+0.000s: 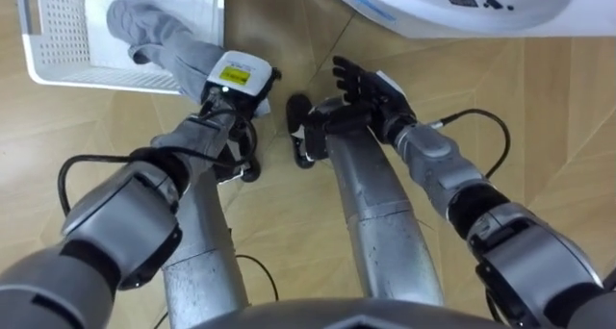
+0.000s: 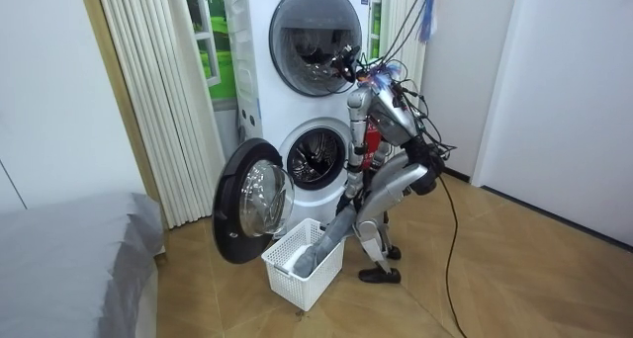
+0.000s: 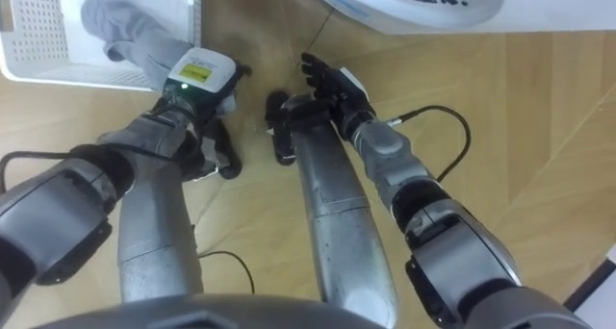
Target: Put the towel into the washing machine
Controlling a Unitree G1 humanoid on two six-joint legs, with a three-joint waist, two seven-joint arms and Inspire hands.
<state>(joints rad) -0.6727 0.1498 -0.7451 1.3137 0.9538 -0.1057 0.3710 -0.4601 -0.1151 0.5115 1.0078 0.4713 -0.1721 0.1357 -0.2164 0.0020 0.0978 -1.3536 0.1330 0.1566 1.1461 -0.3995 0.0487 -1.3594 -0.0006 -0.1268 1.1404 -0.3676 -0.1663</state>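
A grey towel (image 1: 144, 26) lies partly in the white laundry basket (image 1: 58, 74) on the floor and stretches out of it over the rim. My left hand (image 1: 231, 87) is starting to close on the towel's near end, just outside the basket. In the room view the towel (image 2: 321, 247) runs from the basket (image 2: 297, 284) up to that hand. My right hand (image 1: 371, 87) hangs open and holds nothing, to the right of the left hand. The washing machine (image 1: 462, 7) is just ahead, its round door (image 2: 252, 200) swung wide and the drum (image 2: 316, 160) showing.
I stand bent forward on the wooden floor in front of the machine, with the basket at my feet on my left. A second machine (image 2: 312, 27) is stacked on top. A curtain (image 2: 148, 81) and a grey bed (image 2: 69, 249) are at the room view's left.
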